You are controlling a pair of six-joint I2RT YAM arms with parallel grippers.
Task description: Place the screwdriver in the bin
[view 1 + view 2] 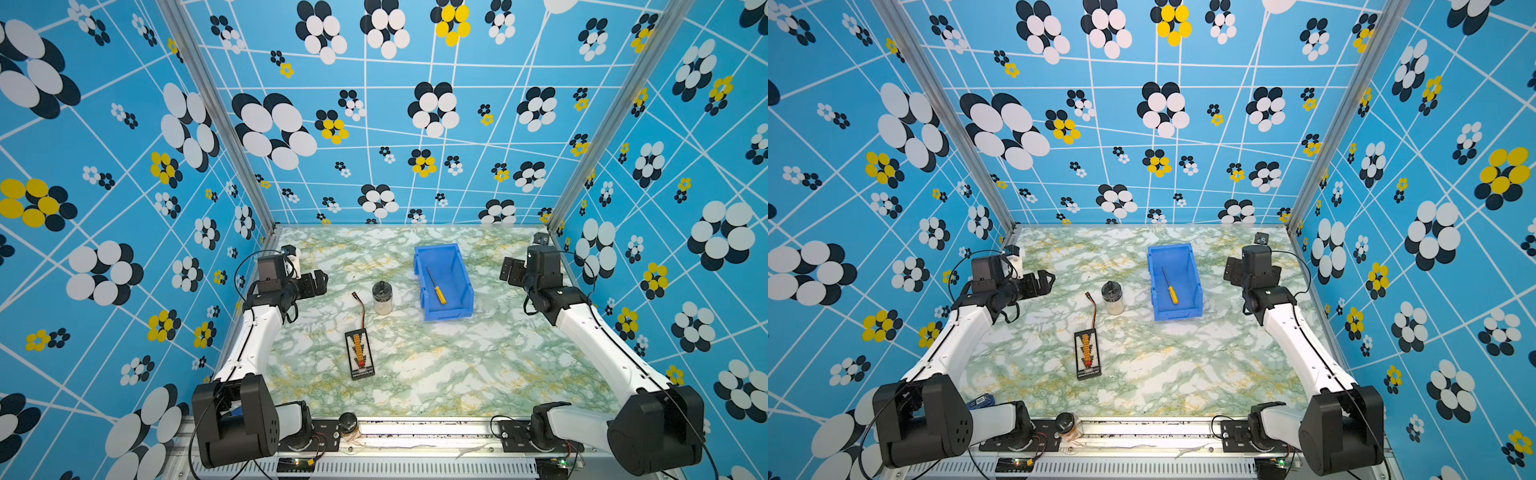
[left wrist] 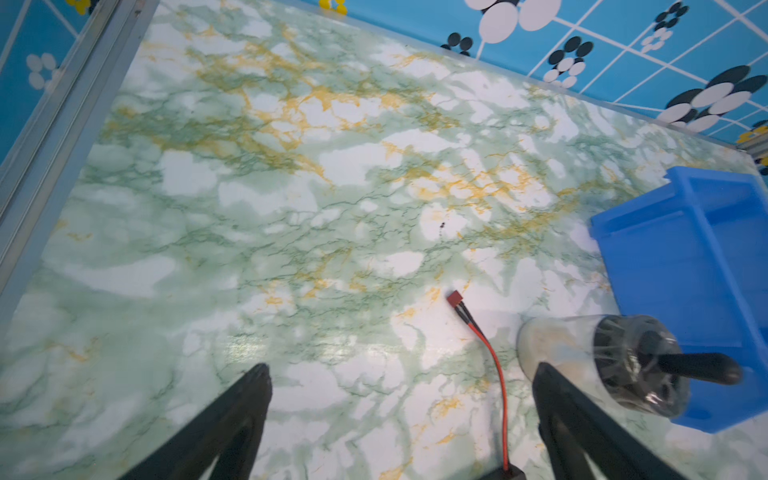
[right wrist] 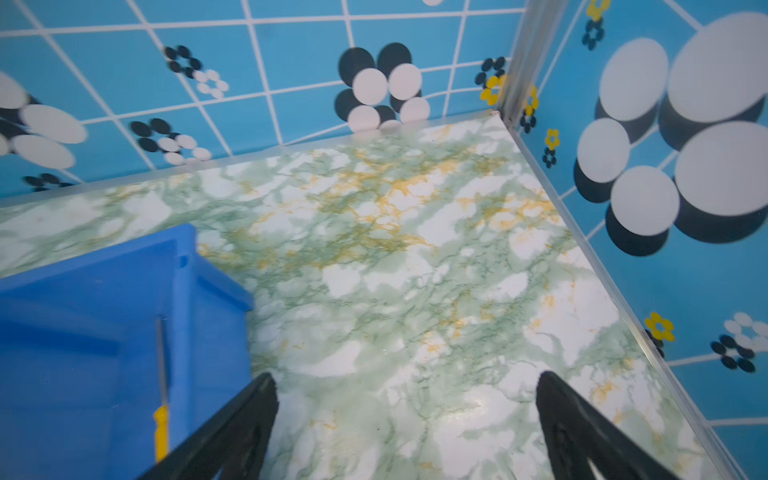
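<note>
The screwdriver [image 1: 436,286] [image 1: 1170,286], yellow-handled with a thin dark shaft, lies slantwise on the floor of the blue bin [image 1: 453,270] [image 1: 1185,266] in both top views. In the right wrist view its shaft and handle [image 3: 161,399] show inside the bin [image 3: 83,316]. My right gripper [image 1: 509,270] [image 3: 405,376] hangs to the right of the bin, open and empty, over bare table. My left gripper [image 1: 322,280] [image 2: 401,368] is far left of the bin, also open with nothing between its fingers.
A small glass jar with a black lid [image 1: 382,297] [image 2: 602,357] stands left of the bin [image 2: 685,257]. A black circuit board [image 1: 359,353] with a red wire [image 2: 494,361] lies nearer the front. Patterned walls enclose the marbled table [image 1: 478,365].
</note>
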